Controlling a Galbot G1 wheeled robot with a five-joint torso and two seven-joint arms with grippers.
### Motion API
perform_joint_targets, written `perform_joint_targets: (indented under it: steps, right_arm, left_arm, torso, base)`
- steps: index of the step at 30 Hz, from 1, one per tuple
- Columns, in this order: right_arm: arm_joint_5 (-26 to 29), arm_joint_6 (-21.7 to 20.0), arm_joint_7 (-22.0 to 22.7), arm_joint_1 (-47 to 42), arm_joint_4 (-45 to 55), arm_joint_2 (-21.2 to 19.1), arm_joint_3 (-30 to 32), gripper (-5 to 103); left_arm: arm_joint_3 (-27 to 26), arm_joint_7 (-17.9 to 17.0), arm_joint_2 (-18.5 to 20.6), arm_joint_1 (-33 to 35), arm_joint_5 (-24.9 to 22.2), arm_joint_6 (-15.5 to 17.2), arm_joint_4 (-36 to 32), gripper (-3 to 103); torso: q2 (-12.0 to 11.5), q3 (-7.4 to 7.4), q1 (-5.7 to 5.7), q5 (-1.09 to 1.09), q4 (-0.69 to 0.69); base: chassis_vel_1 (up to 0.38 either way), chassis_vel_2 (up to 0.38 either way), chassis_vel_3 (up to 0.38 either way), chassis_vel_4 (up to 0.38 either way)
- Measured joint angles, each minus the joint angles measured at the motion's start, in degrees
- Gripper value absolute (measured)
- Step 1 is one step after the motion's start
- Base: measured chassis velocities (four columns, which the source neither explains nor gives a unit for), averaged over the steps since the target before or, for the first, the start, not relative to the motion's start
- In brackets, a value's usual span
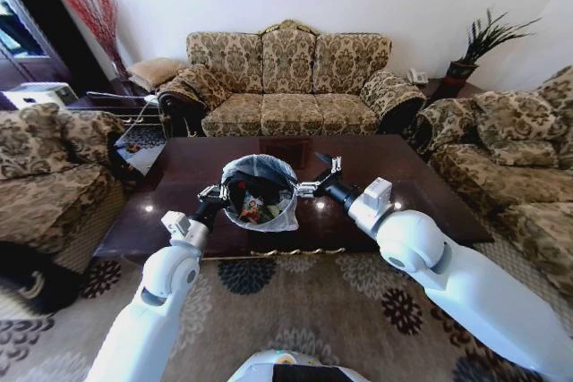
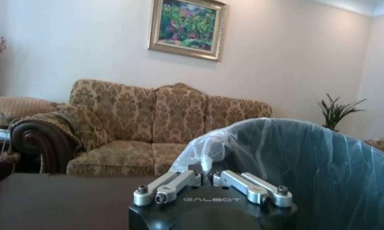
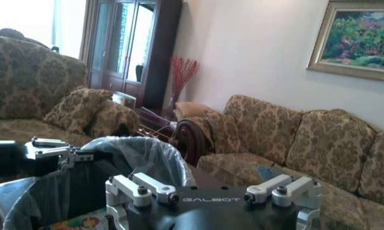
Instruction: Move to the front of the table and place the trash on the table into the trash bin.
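- The table (image 1: 179, 194) spans the space between the sofas — dark and glossy.
- The trash bin (image 1: 260, 192) hangs over the table's near middle, colourful trash (image 1: 252, 211) lying inside its pale bag.
- The left gripper (image 1: 216, 194) is clamped on the bin's rim.
- The right gripper (image 1: 320, 178) sits just beside the bin's other side, fingers spread apart — holding nothing.

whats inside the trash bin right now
Inside the small round black trash bin with the pale plastic liner, a colourful printed wrapper lies on dark contents. Anything beneath is covered. The left pincer grips its rim; the right pincer is open beside it.
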Motion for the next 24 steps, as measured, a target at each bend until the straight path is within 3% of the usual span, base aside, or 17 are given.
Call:
perform_joint_targets:
  steps: [10,15,24]
  right_arm:
    - [0.11,0.43,-0.29,-0.05,-0.66,0.06,-0.19,100]
    - [0.56,1.78,2.55,-1.46,-0.46,0.29,0.73,100]
    - [3.52,3.28,6.96,-8.01,2.96,0.99,10.75,100]
  left_arm:
    - [-0.16,-0.45,-0.08,0.27,-0.17,0.02,-0.03,3]
    - [-1.27,-1.31,-0.63,0.7,-0.12,0.04,0.52,3]
    - [-5.08,-2.59,-1.29,1.54,3.68,-0.07,5.12,3]
  torso:
    - [0.01,-0.01,-0.03,0.0,0.02]
    - [0.04,-0.04,-0.08,-0.05,0.04]
    - [-0.02,0.04,0.07,0.01,-0.02]
  base:
    - [0.505,-0.2,-0.523,0.21]
    - [0.37,-0.165,-0.405,0.165]
    - [0.0,-0.023,-0.017,0.014]
